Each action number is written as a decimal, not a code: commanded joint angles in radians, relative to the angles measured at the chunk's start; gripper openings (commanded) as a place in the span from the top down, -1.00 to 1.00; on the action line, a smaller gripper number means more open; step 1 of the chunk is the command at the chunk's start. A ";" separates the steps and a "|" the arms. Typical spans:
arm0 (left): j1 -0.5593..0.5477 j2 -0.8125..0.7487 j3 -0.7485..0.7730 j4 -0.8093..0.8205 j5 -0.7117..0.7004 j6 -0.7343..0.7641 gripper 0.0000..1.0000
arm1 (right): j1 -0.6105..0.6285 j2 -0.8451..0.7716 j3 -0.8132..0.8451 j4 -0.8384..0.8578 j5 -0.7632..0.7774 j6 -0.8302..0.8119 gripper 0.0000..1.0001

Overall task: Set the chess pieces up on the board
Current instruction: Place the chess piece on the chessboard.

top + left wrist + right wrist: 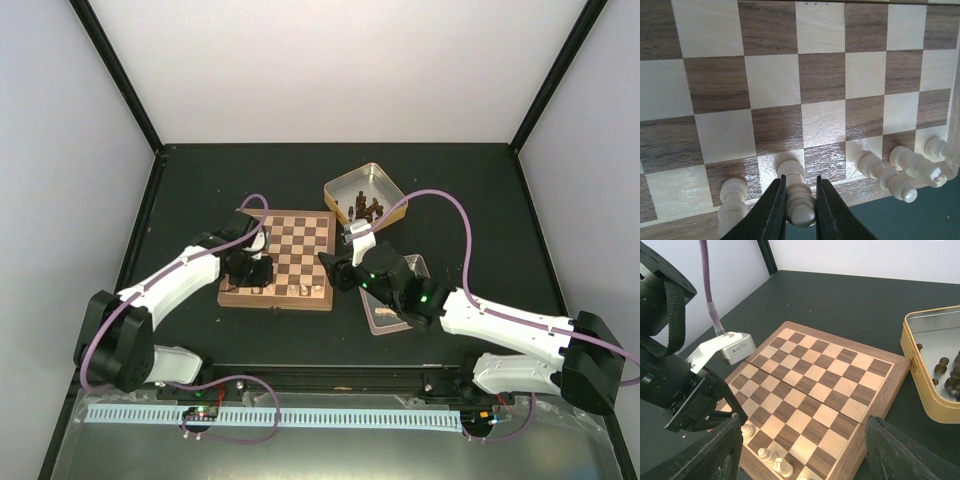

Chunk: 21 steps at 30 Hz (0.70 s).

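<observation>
Left gripper (pixel 801 181) was low over board (pixel 300 245), lower left of it. Fingers were clamped on pale piece (pixel 799 200) in bottom row. Few other pale pieces (pixel 887 177) stood alongside; remaining squares were bare. Right gripper (pixel 804 426) hovered at board's right edge, fingers spread wide, nothing held. Dark pieces (pixel 368 208) lay in tin (pixel 348 176), upper right. Early stage; most placing looked undone.

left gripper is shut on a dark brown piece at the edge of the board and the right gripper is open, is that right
Not quite. The piece in the left gripper is pale cream, not dark brown, as the left wrist view shows. The rest stands: the gripper is shut on it at the edge of the board, and the right gripper is open.
</observation>
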 commanded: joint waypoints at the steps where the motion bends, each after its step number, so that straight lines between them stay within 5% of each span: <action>1: -0.040 0.035 0.055 -0.040 -0.066 0.012 0.97 | -0.004 0.005 0.010 0.007 0.025 0.016 -0.35; 11: -0.084 0.072 0.099 -0.106 -0.160 0.007 0.94 | -0.005 0.007 0.007 0.004 0.021 0.021 -0.35; 21: -0.089 0.083 0.109 -0.103 -0.110 0.029 0.86 | -0.005 0.010 0.006 0.005 0.016 0.027 -0.35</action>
